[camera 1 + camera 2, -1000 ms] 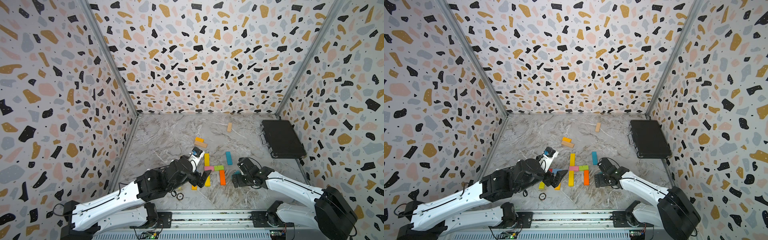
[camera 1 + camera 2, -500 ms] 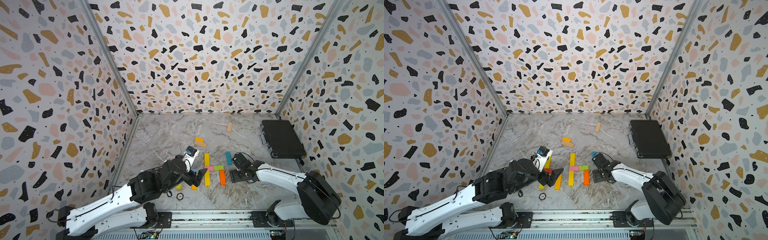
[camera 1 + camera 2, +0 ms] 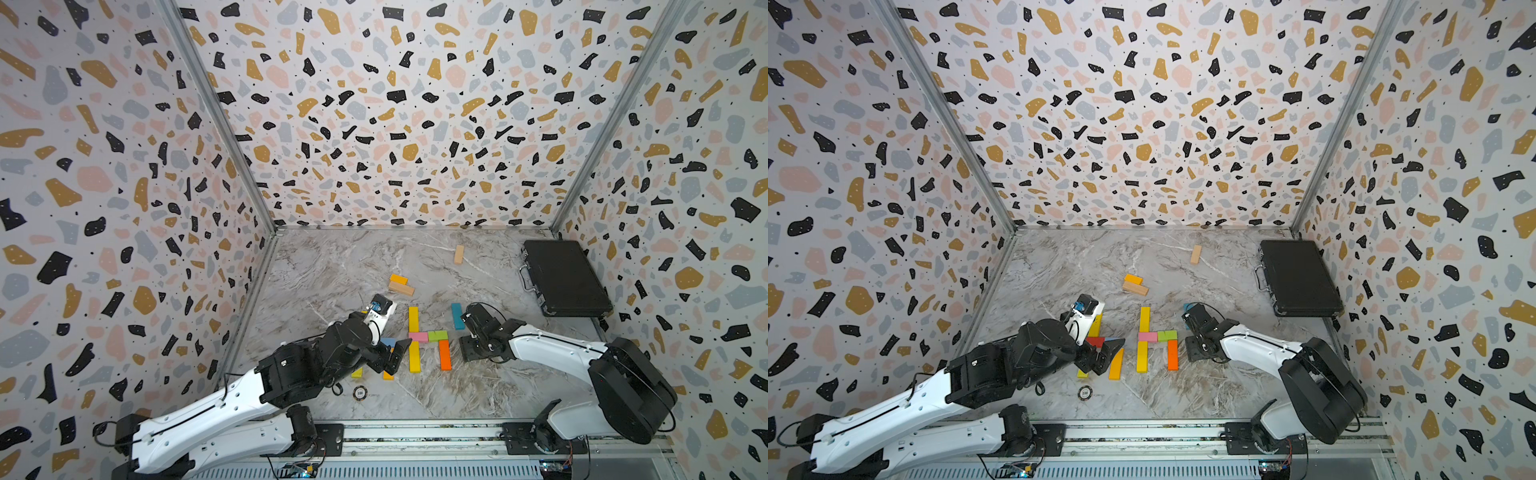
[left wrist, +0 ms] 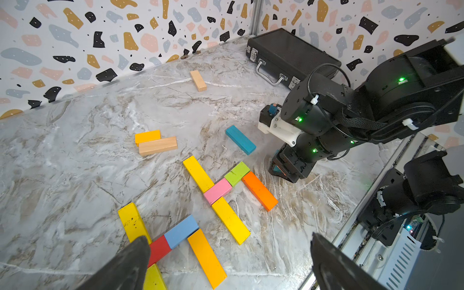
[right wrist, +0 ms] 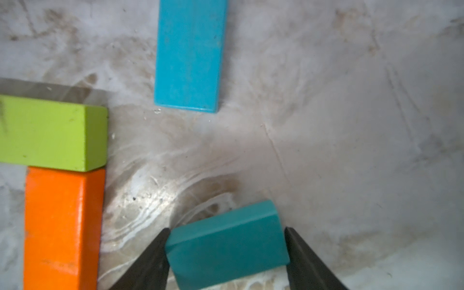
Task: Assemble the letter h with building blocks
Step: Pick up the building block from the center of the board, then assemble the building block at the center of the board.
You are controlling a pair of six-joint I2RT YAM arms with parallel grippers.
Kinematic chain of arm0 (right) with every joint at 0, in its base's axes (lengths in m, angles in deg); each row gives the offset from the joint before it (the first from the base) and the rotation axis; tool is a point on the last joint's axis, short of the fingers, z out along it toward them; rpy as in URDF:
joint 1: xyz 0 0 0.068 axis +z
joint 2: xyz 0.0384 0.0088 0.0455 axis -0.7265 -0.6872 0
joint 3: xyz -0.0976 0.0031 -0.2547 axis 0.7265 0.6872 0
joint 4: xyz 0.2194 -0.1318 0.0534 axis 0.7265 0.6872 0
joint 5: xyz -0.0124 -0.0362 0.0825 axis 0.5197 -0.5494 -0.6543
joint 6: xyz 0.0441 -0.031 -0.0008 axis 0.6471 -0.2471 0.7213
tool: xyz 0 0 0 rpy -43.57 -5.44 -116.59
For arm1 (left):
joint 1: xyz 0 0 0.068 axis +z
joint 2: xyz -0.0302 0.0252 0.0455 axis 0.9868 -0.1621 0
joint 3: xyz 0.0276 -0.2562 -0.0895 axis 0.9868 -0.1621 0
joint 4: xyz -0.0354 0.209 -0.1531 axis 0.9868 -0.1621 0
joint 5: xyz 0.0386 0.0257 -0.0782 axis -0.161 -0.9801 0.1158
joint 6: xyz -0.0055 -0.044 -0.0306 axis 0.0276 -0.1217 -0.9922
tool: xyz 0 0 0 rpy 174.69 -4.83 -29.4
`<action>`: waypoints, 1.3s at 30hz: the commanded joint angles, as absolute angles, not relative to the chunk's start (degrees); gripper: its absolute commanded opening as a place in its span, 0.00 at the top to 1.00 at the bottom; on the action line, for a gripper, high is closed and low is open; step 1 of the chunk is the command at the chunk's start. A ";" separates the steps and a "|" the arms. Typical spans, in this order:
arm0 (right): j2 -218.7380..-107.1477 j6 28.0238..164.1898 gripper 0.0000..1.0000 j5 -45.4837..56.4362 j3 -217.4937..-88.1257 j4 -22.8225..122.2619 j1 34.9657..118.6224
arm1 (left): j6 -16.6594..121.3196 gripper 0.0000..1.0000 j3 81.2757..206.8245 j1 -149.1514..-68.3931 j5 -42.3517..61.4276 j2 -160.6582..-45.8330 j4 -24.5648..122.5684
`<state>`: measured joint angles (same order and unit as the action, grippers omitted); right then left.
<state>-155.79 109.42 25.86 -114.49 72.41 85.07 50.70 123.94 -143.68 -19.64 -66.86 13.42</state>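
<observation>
**Right gripper (image 5: 227, 228).** The two fingers lie against opposite ends of the short teal block (image 5: 226, 247) and pinch it. In both top views this gripper sits at lower centre of the frame, just right of the orange block (image 3: 444, 354). The pinched block is hidden beneath it there. The long teal block (image 3: 457, 316) lies just above the gripper in frame, apart from it.

**Left gripper (image 4: 228, 236).** The jaws are spread wide with nothing between them. It hangs above the red block (image 4: 158, 249) and the blue block (image 4: 181, 231), left of centre in the top views.

**Block count: fifteen.**
- Yellow, long: four.
- Amber: two, one long and one short.
- Plain wood: two, one long and one short.
- Teal: two.
- Orange, red and blue: one each.
- Pink block (image 3: 418, 336) and green block (image 3: 437, 335): one each.

The pink and green blocks lie end to end. They join two in-line yellow blocks to the orange block.

**Container: one.** The black case (image 3: 565, 276) lies flat at the right edge of the marble floor (image 3: 332, 266). It is closed, so its contents cannot be seen.

**Other items.** One disc marked 100 (image 3: 360, 392) lies near the lower edge of the floor.
</observation>
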 commanded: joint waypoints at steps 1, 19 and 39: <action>-152.69 113.72 0.34 28.03 -114.11 71.27 84.86 | 51.26 0.01 123.33 -143.25 -19.74 -66.70 14.71; -160.50 120.23 0.33 29.79 -121.34 69.59 84.82 | 51.55 0.01 122.98 -142.99 -21.32 -66.31 14.84; -164.29 123.99 0.33 31.28 -122.20 68.60 84.82 | 51.71 0.01 122.58 -142.72 -21.03 -66.58 15.28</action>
<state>-163.88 122.88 30.38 -120.66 67.77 85.07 50.90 123.06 -143.15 -20.43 -66.86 13.62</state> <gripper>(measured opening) 0.692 0.988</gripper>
